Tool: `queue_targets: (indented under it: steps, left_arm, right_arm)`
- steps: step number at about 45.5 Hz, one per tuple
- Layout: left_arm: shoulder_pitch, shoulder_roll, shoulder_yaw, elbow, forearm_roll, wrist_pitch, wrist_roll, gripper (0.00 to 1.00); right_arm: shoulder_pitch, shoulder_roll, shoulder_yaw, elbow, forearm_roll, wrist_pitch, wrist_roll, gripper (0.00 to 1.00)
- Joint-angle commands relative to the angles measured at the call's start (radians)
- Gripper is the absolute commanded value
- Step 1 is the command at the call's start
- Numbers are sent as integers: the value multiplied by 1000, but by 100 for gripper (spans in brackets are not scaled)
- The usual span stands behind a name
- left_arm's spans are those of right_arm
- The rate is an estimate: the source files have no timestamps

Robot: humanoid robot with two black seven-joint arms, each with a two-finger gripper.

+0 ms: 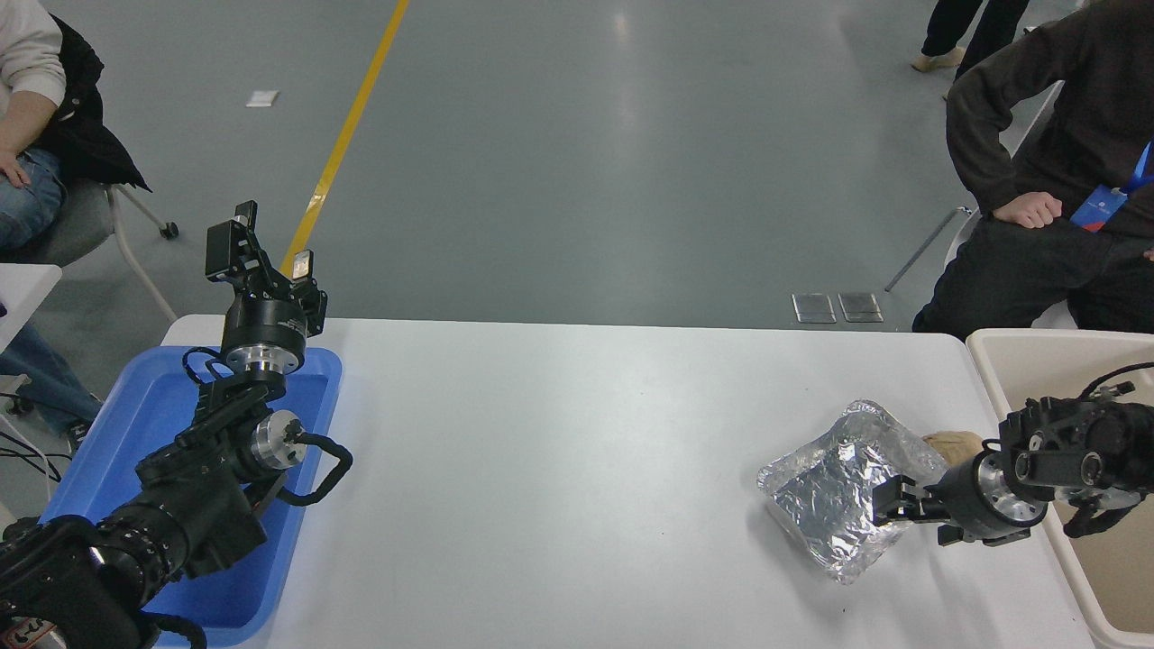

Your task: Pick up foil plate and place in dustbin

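The foil plate (834, 491), shiny and wrinkled, lies on the white table (559, 451) at the right. My right gripper (890, 505) comes in low from the right and sits at the plate's near right rim, with its jaws closing at the foil. The plate rests flat on the table. The beige dustbin (990, 353) stands just off the table's right end, and my right arm's wrist reaches across its near rim. My left gripper (266, 248) is parked, open and empty, above the blue tray at the left.
A small tan wad (956, 443) lies right behind the foil plate, close to the dustbin. A shallow blue tray (108, 442) sits under my left arm. People sit at the far left and far right.
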Motion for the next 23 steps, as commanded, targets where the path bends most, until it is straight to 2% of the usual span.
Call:
queue_targets:
  steps: [1,15,23]
  left_arm:
    - [0,0,0,0,0,0,0,100]
    - [-1,0,2,0,0,0,0,100]
    - [-1,0,2,0,0,0,0,100]
  right_arm:
    - [-9,7,19,-9,1,-13,0,0]
    - [83,-7,-48,23,-18,19,11,0]
    - [241,-56,-120,150,-22,38,12,0]
